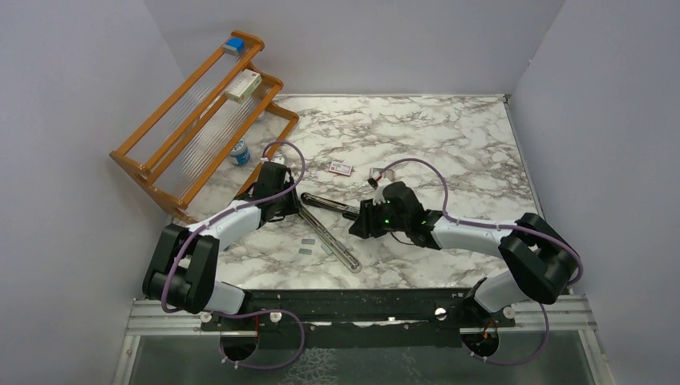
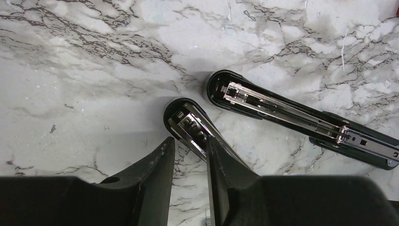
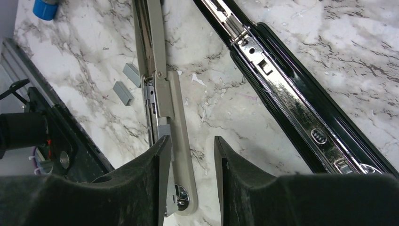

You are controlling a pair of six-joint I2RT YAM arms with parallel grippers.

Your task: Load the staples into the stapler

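From above, the stapler, slim and black, lies on the bench, with loose staples nearby. The rack holds a white-and-green box.

Left wrist: the left gripper stands apart, the stapler's tip just ahead.

Right wrist: the right gripper stands apart beside a grey tool, the stapler's silver rail alongside.

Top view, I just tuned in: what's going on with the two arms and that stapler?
The black stapler lies open on the marble table, silver rail exposed, in a V with a greyer stapler-like tool. The left gripper hovers over one end of that tool and the right gripper beside it, jaws apart, apparently gripping nothing. Three staple strips lie loose beside it, not yet loaded.
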